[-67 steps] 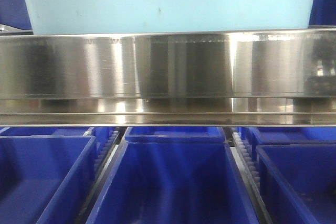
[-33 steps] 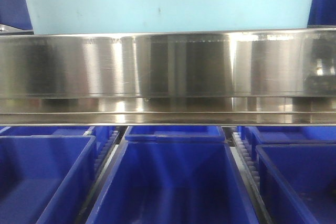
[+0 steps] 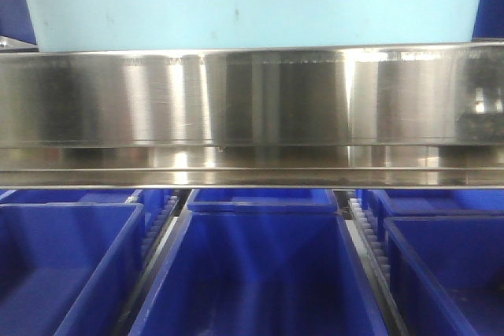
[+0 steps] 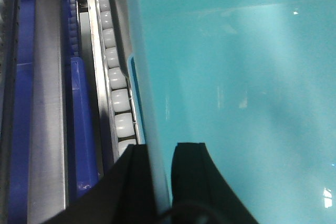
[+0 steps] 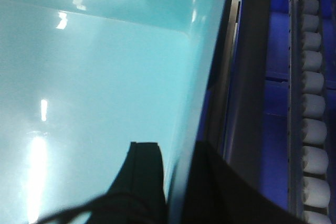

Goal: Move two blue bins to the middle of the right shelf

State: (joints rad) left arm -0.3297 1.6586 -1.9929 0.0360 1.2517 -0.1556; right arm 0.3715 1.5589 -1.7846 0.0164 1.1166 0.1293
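Note:
One of the blue bins (image 3: 252,1), pale cyan with smooth sides, fills the top of the front view just above the steel shelf rail (image 3: 252,108). Only this one pale bin shows. In the left wrist view my left gripper (image 4: 160,153) is shut on the bin's (image 4: 236,77) left wall, one black finger outside and one inside. My right gripper (image 5: 176,150) is shut on the same bin's (image 5: 94,77) right wall in the same way. The bin's inside looks bare.
Dark royal-blue bins (image 3: 260,273) (image 3: 63,265) (image 3: 449,265) stand in a row on the level below the rail. White roller tracks (image 4: 118,98) (image 5: 312,103) run along both sides of the pale bin, with more dark blue bins (image 4: 84,129) (image 5: 278,35) beyond them.
The pale cyan bin now looks wider in the front view, its sides reaching nearer the frame edges. The rail and the dark bins below have not moved.

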